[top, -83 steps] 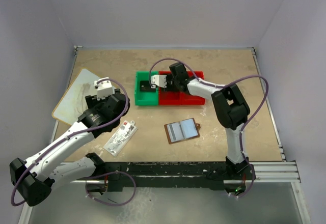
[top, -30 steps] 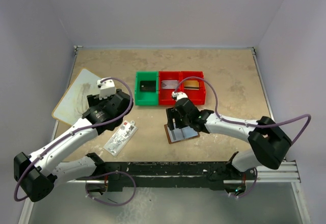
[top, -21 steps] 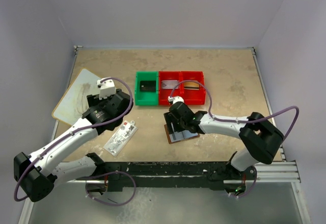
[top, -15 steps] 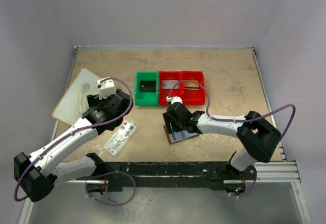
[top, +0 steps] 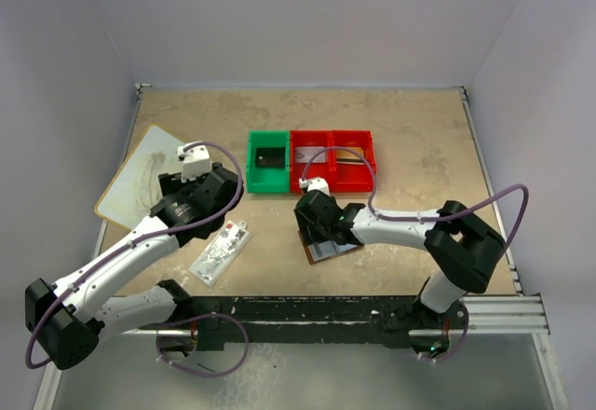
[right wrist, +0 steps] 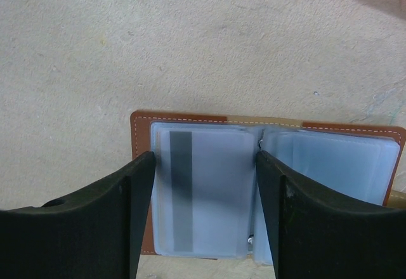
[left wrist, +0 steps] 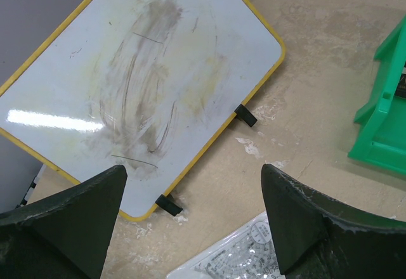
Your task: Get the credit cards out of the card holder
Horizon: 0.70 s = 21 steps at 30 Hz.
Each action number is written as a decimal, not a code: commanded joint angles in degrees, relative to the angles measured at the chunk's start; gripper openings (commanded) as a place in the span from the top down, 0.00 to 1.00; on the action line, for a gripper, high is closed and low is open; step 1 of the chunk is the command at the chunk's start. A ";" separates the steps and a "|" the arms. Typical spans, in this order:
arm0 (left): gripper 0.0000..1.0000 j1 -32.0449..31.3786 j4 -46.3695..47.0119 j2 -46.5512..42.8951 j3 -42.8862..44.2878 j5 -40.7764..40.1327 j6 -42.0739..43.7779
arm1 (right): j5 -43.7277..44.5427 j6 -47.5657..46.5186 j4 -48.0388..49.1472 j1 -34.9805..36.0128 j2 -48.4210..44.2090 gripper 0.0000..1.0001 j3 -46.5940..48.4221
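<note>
- Straddling the holder (right wrist: 330,158), left pocket: right gripper (right wrist: 204,165), jaws apart.
- Close on the striped card (right wrist: 181,190) only, not the sleeve; holder may drag.
- Left gripper (left wrist: 193,177) apart, well away.

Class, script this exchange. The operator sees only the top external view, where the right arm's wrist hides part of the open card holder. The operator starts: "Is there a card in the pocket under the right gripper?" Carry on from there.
Observer: Yes. In the right wrist view the card holder lies open, and its left clear pocket holds a card with a dark stripe.
Operator: Is the gripper shut on it?
Observer: No. The right gripper is open, with one finger at each side of that pocket.
Operator: What about the left gripper?
Observer: The left gripper is open too and holds nothing. It hangs near the edge of a smudged whiteboard.
</note>
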 commanded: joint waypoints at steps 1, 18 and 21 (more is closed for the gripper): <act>0.16 0.30 0.04 -1.00 2.00 -1.51 -0.33 | 2.50 1.48 -3.70 1.39 2.15 0.34 2.42; 0.16 0.26 0.63 -2.19 1.93 2.38 -0.42 | -14.84 3.48 11.44 -3.65 -5.41 0.43 -5.99; 0.16 0.26 2.58 -4.47 1.31 8.21 -0.52 | -19.23 4.23 15.97 -6.12 -6.44 0.43 -8.50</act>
